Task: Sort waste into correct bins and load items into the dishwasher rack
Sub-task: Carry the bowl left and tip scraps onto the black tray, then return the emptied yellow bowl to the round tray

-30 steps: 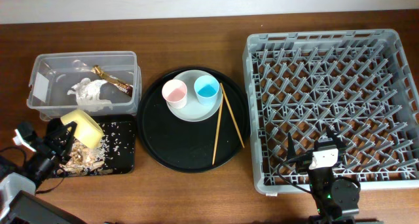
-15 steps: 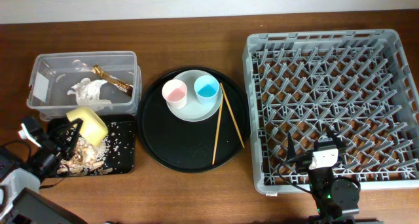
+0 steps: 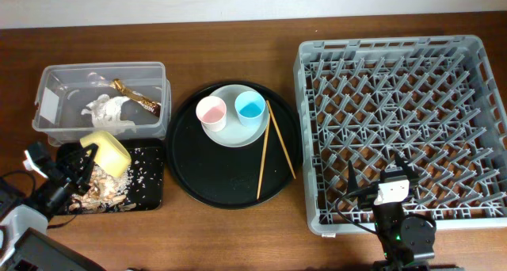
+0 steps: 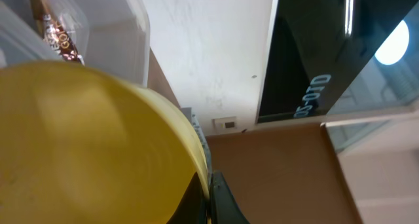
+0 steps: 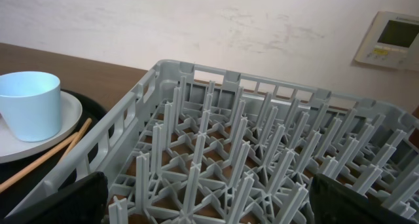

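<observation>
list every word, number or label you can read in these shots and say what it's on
"DS-010", roughly: pale characters seen upside down on the dark glossy panel in the left wrist view.
Gold lettering on the foil snack wrapper inside the clear tub: too blurred to read.
White label on the tub: no text legible.
Wall control panel in the right wrist view: its screen and markings are too small to read.

Your overhead view is bright and evenly lit, with soft shadows. In the left wrist view the yellow bowl (image 4: pixel 85 145) looms out of focus and a lamp (image 4: pixel 393 44) glares at upper right. The right wrist view is sharp.
</observation>
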Available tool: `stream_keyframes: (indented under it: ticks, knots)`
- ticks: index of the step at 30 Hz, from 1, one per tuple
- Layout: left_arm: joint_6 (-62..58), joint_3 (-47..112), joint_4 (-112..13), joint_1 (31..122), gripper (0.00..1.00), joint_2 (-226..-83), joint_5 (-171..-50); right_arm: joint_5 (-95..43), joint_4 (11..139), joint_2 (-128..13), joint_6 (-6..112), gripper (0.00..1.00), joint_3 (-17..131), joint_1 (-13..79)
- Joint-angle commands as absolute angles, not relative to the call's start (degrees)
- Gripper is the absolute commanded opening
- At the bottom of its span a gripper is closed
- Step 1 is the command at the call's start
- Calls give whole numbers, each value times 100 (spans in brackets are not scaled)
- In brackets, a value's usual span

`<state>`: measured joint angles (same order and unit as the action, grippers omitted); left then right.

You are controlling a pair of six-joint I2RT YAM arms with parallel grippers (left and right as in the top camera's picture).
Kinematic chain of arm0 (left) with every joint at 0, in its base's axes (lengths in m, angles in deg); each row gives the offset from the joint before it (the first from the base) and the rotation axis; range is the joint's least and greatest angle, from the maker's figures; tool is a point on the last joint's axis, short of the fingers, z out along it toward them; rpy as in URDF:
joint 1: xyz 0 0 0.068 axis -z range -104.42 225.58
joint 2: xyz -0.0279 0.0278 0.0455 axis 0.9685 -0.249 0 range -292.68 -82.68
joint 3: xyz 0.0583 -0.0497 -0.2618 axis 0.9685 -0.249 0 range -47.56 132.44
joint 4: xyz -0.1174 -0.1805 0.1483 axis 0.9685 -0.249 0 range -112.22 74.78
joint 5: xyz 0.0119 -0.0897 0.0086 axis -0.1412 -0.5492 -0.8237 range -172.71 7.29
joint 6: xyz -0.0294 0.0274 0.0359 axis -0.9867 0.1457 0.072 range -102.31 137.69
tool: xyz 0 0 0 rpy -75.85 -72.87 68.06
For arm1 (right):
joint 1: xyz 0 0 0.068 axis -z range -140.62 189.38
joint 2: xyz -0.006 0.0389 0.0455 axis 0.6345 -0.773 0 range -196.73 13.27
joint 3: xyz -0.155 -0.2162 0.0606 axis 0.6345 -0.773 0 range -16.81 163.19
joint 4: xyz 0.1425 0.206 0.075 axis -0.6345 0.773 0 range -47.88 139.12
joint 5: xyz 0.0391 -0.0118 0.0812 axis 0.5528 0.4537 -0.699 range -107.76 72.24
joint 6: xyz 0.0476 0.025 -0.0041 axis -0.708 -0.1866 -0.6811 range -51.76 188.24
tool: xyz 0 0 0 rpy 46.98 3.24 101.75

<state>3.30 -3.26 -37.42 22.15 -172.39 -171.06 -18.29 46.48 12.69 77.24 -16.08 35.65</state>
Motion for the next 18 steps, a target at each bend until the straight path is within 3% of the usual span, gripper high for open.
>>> stream_keyframes:
  ticks: [1, 8, 12, 18]
  knots:
    - [120, -322, -3632, 2178, 0, -17298, -16877, -1864, 4665, 1306, 7700, 99, -1649, 3602]
    - [-136, -228, -3733, 2849, 0, -16658, -16461, -1862, 4665, 1306, 7700, 98, -1649, 3602]
    - [-709, 8, -3744, 4029, 0, -15396, -15054, -1864, 4665, 1306, 7700, 98, -1649, 3602]
    - [-735, 8, -4470, 8127, 0, -14575, -10540, -1864, 4665, 1306, 7700, 98, -1649, 3602]
